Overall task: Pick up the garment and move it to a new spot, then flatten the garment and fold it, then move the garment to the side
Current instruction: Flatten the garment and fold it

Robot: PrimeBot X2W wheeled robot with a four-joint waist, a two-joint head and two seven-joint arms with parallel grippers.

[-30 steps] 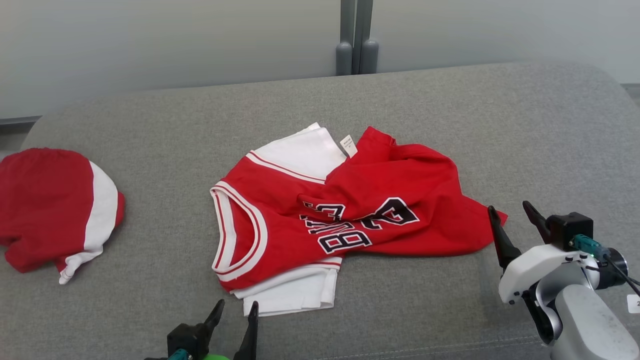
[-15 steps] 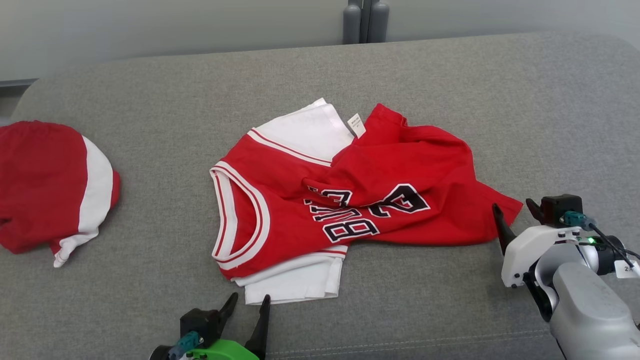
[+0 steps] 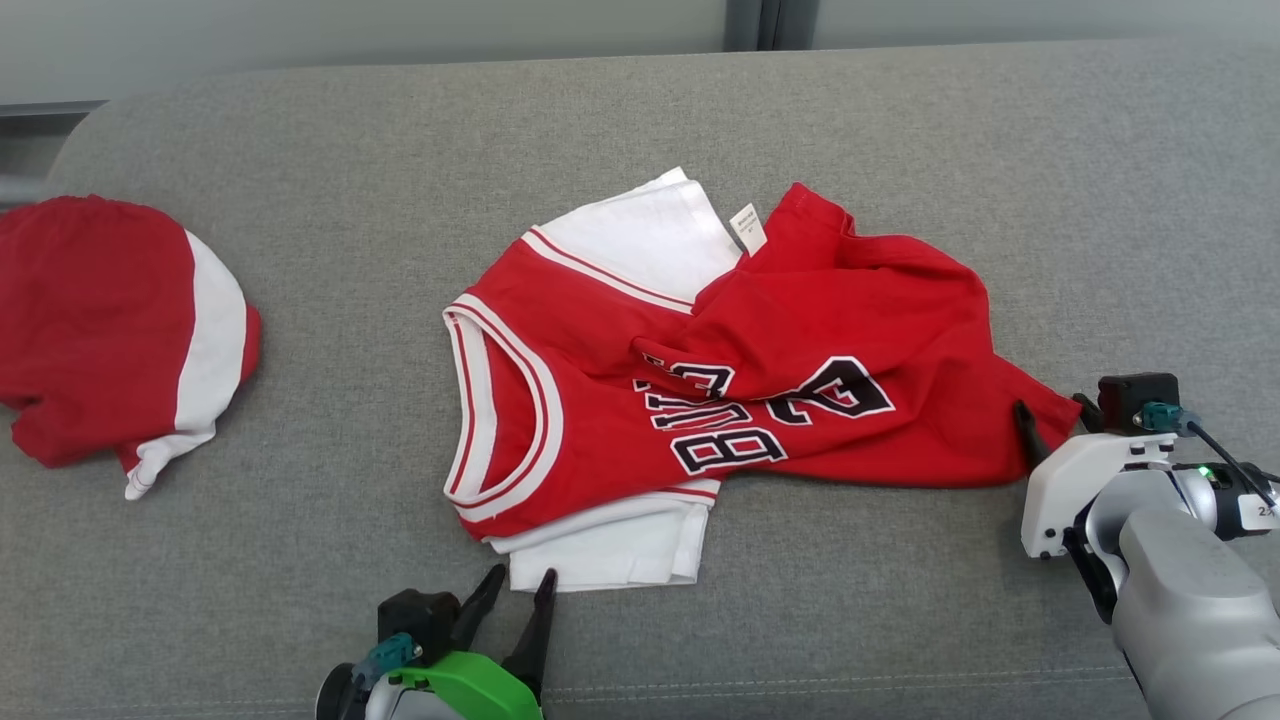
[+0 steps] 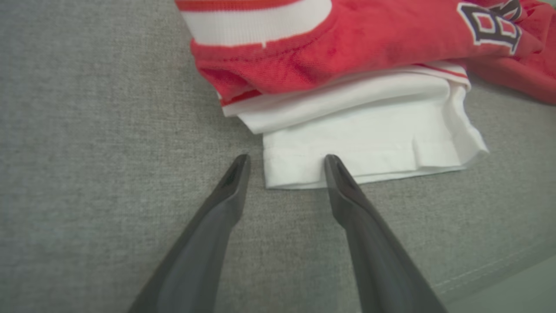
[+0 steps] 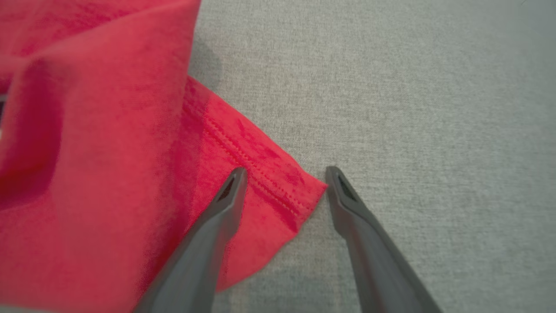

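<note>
Soft, bright, even light falls from above with no glare anywhere. In the head view the picture is sharp throughout, and the garment (image 3: 760,380) throws only a thin, faint shadow along its near edge onto the grey cushion (image 3: 900,130). In the left wrist view the white hem is crisp, while the jaws of the left gripper (image 4: 285,160) blur toward the bottom edge, and the wide lens stretches the corners. In the right wrist view the stitching by the right gripper (image 5: 285,171) is in focus, the red fabric at the left edge is smeared and out of focus, and a soft shadow lies beside the raised fold.
</note>
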